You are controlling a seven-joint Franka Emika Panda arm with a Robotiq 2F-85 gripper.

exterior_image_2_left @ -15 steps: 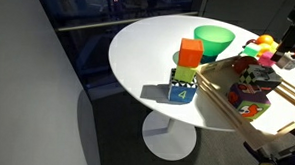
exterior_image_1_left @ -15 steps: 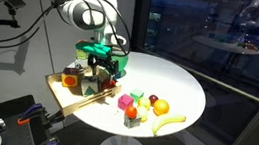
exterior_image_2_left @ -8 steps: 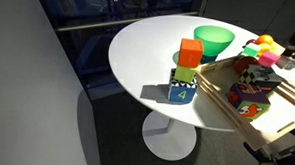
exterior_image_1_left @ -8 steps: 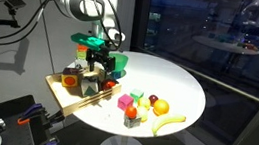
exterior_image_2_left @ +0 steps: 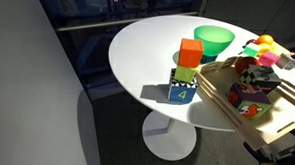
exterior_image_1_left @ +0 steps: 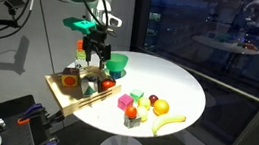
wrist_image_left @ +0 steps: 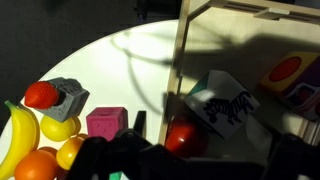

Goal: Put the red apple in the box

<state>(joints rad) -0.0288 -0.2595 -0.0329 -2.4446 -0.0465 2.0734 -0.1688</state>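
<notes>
The red apple [wrist_image_left: 182, 137] lies inside the wooden box [wrist_image_left: 181, 60], just inside its wall and next to a zebra-print block [wrist_image_left: 222, 103]. In an exterior view the apple [exterior_image_1_left: 108, 84] shows at the table-side edge of the box [exterior_image_1_left: 66, 92]. My gripper [exterior_image_1_left: 97, 50] hangs well above the box, open and empty. In the wrist view its dark fingers [wrist_image_left: 200, 155] frame the apple from above. The box also shows in an exterior view [exterior_image_2_left: 227, 96], where the gripper is out of frame.
A green bowl [exterior_image_1_left: 118, 63] stands behind the box. Stacked coloured blocks [exterior_image_2_left: 187, 70] and a banana [exterior_image_1_left: 168, 121], an orange [exterior_image_1_left: 162, 108] and small blocks [exterior_image_1_left: 129, 107] lie on the round white table [exterior_image_1_left: 178, 84]. Two toy blocks lie in the box.
My gripper has risen from just above the box to well above it, and the arm has swung up. The apple stays in the box.
</notes>
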